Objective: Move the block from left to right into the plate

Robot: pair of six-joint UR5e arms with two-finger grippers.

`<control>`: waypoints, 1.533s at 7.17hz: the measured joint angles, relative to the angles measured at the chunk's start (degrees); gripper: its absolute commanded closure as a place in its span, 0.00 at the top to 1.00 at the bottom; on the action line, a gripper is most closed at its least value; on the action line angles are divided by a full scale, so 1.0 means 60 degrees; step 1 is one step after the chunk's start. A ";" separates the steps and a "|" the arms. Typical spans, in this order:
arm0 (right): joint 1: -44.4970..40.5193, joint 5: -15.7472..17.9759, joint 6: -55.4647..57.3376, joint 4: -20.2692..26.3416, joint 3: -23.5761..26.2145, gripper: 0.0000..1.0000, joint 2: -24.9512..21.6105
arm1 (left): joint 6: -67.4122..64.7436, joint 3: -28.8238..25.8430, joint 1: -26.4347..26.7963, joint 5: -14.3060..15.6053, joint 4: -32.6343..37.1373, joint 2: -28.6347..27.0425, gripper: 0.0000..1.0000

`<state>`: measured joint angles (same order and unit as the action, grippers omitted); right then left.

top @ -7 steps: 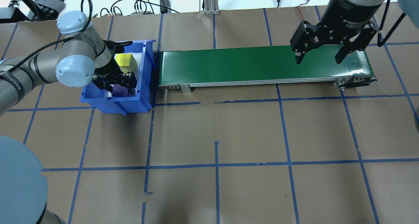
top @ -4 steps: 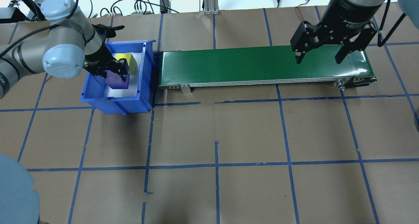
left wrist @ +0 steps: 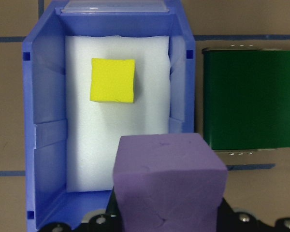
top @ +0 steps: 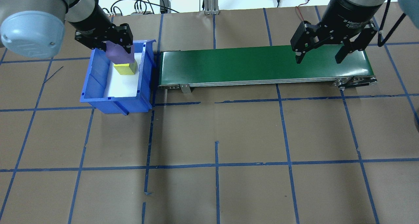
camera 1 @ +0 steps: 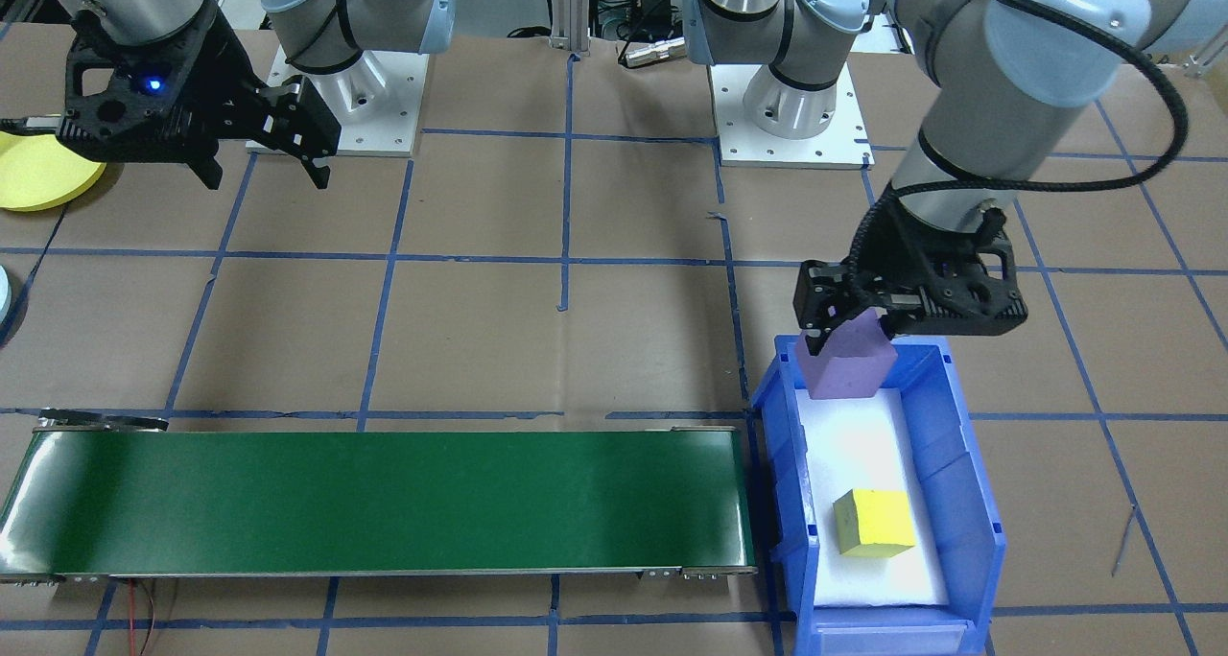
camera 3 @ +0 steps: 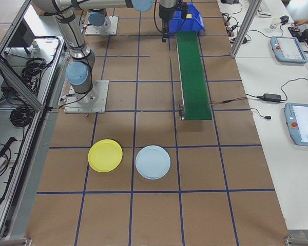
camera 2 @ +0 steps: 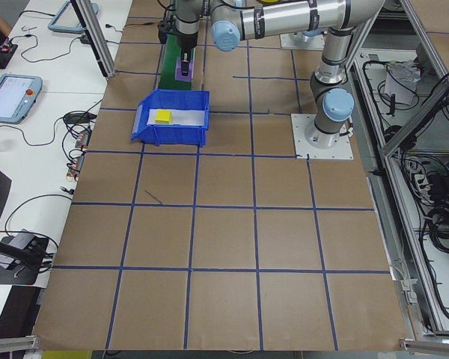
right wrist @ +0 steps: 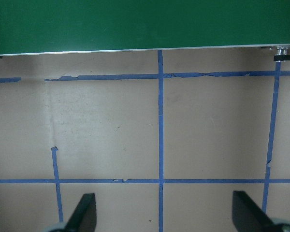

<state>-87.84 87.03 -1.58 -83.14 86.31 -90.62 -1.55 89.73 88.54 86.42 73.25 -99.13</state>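
Left tool (top: 119, 48) clamps purple block (camera 1: 844, 361) above blue bin (camera 1: 969, 531); right tool (top: 319, 55) gapes empty. Risk: shallow grip slipping mid-transfer.

Overhead and front views (opposed) share table (top: 229, 135).

Both arms are silver-grey tubes with pale blue caps on the joints, each bolted onto a white square base plate (camera 1: 789, 128) with screw holes round the edge. Black cable loops along the left arm (camera 1: 1017, 71), upper right of the front view. The grippers are chunky black blocks; the right gripper (camera 1: 261, 162) has a small blue light and white lettering on its wrist collar.
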 measured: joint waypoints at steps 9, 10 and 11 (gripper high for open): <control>0.0005 0.0012 0.0000 -0.0003 0.0018 1.00 0.0013 | -0.2299 -0.0131 0.1728 0.0034 -0.2976 -0.2787 1.00; 0.0005 0.0009 -0.0004 -0.0010 0.0021 1.00 0.0013 | -0.2176 -0.0340 0.1725 0.0220 -0.2914 -0.2585 1.00; 0.0005 0.0006 -0.0010 -0.0013 0.0019 1.00 0.0014 | -0.1988 -0.0614 0.1652 0.0532 -0.2691 -0.2350 1.00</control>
<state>-87.80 87.06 -1.64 -83.22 86.42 -90.53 -13.48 86.04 98.45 89.62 57.11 -113.23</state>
